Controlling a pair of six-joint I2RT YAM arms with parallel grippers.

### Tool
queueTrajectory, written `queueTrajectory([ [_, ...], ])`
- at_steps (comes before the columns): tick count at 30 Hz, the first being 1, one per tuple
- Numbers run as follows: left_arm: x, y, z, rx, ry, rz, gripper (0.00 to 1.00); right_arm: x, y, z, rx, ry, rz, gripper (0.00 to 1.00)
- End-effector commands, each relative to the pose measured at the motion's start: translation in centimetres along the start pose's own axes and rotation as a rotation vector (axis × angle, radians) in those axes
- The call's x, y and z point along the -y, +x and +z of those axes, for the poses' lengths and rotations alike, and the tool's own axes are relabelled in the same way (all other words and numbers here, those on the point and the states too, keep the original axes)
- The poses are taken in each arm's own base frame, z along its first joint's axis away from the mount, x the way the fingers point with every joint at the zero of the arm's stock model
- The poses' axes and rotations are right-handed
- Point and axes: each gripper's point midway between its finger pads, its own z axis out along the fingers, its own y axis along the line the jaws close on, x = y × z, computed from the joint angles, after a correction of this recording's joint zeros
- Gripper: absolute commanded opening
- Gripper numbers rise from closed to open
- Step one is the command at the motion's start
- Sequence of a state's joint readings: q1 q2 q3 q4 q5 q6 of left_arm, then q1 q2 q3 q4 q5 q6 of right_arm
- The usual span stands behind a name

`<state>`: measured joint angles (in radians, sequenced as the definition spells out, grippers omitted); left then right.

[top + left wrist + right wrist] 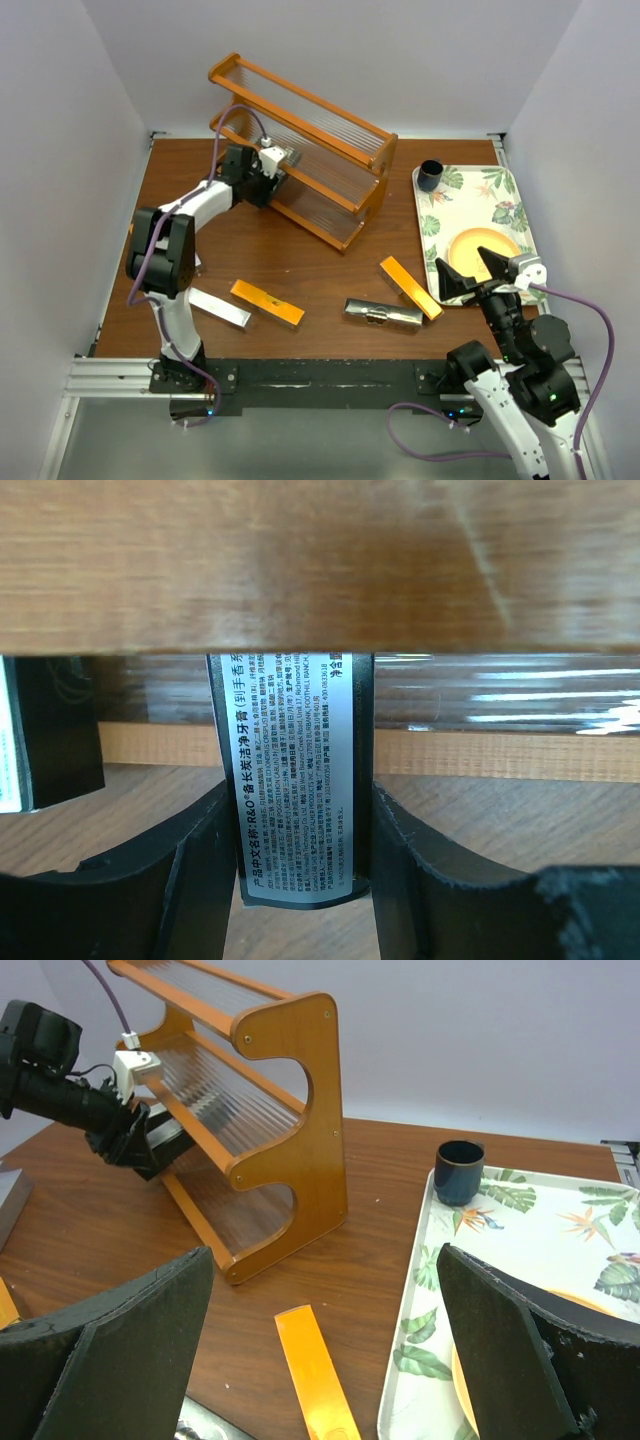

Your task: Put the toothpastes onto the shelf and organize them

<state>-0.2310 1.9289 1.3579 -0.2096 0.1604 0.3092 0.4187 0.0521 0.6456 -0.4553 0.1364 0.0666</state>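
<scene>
Glossy carton [290,730] — slim, rectangular — gripped by left hand [297,805] at wooden shelf [300,560].

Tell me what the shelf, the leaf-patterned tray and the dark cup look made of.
Shelf: wood, orange-brown, with visible grain and a smooth, likely varnished finish. Its tier panels look like clear ribbed plastic, catching glints.
Tray: probably plastic or melamine, with a smooth printed leaf pattern.
Cup: dark, slightly shiny; ceramic or plastic, cannot tell which.
</scene>
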Motion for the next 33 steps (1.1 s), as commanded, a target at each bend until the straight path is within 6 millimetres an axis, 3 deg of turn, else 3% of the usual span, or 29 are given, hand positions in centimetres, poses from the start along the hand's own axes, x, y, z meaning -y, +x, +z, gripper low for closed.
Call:
queueTrajectory([
  [1, -1.4, -3.3, 0.1, 0.094, -0.018, 0.044, 0.46, -0.1, -0.2, 0.4, 0.003, -0.003, -0.011, 0.99],
  [14, -1.7, -3.8, 1.3, 0.101, -0.014, 0.065, 0.52, -0.1, 0.0, 0.5, -0.008, -0.003, -0.011, 0.98],
  [25, -1.6, -3.6, 1.8, 0.087, 0.002, 0.065, 0.67, -0.1, 0.0, 0.6, -0.011, -0.005, -0.014, 0.99],
  [33, -1.6, -4.5, 0.1, 0.115, -0.007, 0.057, 0.81, -0.2, 0.1, 0.6, -0.013, -0.007, -0.016, 0.99],
])
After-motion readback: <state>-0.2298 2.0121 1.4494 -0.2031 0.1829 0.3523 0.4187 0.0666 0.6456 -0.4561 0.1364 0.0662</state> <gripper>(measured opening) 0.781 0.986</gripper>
